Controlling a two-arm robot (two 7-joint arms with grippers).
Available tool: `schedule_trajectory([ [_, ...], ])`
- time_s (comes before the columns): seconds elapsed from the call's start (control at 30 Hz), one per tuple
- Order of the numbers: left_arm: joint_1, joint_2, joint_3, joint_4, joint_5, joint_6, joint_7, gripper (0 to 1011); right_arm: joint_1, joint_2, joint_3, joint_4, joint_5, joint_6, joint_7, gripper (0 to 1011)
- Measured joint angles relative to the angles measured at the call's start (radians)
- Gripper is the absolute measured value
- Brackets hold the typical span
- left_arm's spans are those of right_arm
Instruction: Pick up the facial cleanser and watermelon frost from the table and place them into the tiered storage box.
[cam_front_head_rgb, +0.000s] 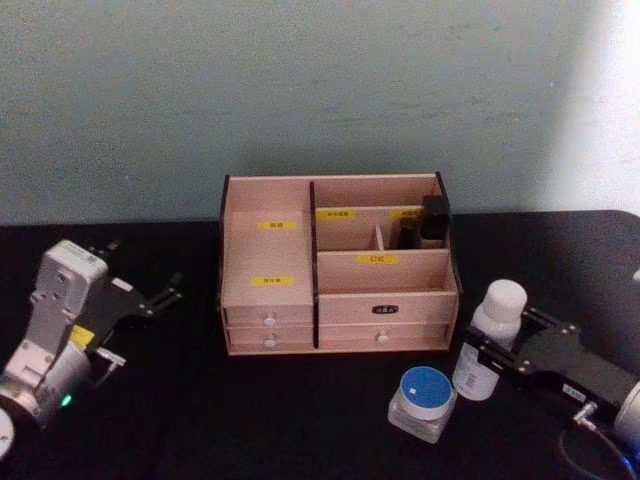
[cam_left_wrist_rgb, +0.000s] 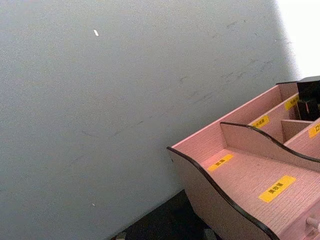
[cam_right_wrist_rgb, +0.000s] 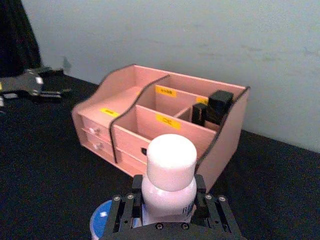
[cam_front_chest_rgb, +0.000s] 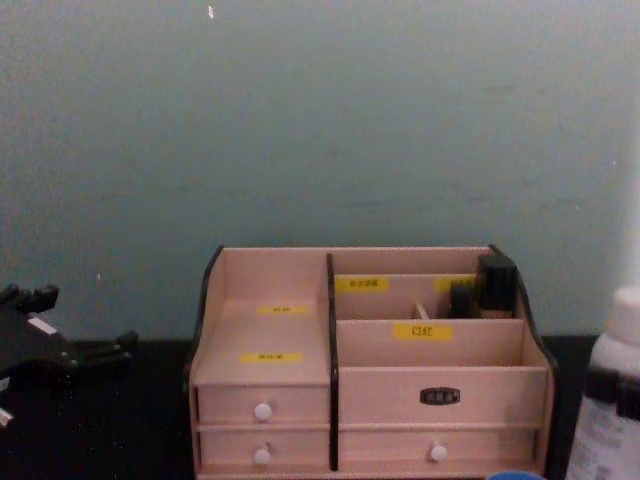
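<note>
**Desk:** Where is the box?

**Me:** The tiered storage box (cam_front_head_rgb: 335, 265) stands mid-table on the black table (cam_front_head_rgb: 300, 430), drawers facing me, with the blue-grey wall (cam_front_head_rgb: 300, 80) behind it. My chest view gives me the white drawer knobs (cam_front_chest_rgb: 262, 411) face on. From the head view I look down into the stepped compartments. A black object (cam_front_head_rgb: 434, 218) stands in the rear right one.

**Desk:** And the items?

**Me:** The white-capped bottle (cam_front_head_rgb: 490, 335) stands just off the box's front right corner. The blue-lidded jar (cam_front_head_rgb: 425, 400) is beside it, closer to me. The head view shows me the jar whole, while the chest view catches just a sliver of its lid at the bottom edge.

**Desk:** Right arm?

**Me:** The right gripper (cam_right_wrist_rgb: 169, 202) is at the bottle. In its wrist view I see the fingers (cam_right_wrist_rgb: 134, 197) clasping the bottle's body on both sides, below the cap. The head view shows me the same hold from above.

**Desk:** Left arm?

**Me:** The left gripper (cam_front_head_rgb: 168, 290) hovers left of the box, well apart from it, fingers spread and holding nothing. Its wrist view looks along the box's curved left wall and yellow labels (cam_left_wrist_rgb: 277, 188).
</note>
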Motion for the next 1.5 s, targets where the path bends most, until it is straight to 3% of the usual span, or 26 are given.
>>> schedule_trajectory([
  [0.27, 0.000, 0.000, 0.000, 0.000, 0.000, 0.000, 0.000, 1001, -0.019, 0.047, 0.025, -0.088, 0.054, 0.027, 0.021, 602],
  [0.47, 0.000, 0.000, 0.000, 0.000, 0.000, 0.000, 0.000, 1001, 0.032, 0.056, 0.015, -0.107, 0.068, 0.031, 0.023, 602],
  [0.6, 0.000, 0.000, 0.000, 0.000, 0.000, 0.000, 0.000, 1001, 0.095, 0.046, -0.013, -0.088, 0.066, 0.040, 0.022, 602],
  [1.03, 0.000, 0.000, 0.000, 0.000, 0.000, 0.000, 0.000, 1001, 0.362, -0.056, -0.136, 0.103, 0.015, 0.065, 0.021, 602],
  [1.27, 0.000, 0.000, 0.000, 0.000, 0.000, 0.000, 0.000, 1001, 0.476, -0.116, -0.185, 0.218, -0.018, 0.055, 0.028, 601],
  [1.5, 0.000, 0.000, 0.000, 0.000, 0.000, 0.000, 0.000, 1001, 0.548, -0.170, -0.214, 0.319, -0.045, 0.033, 0.035, 602],
])
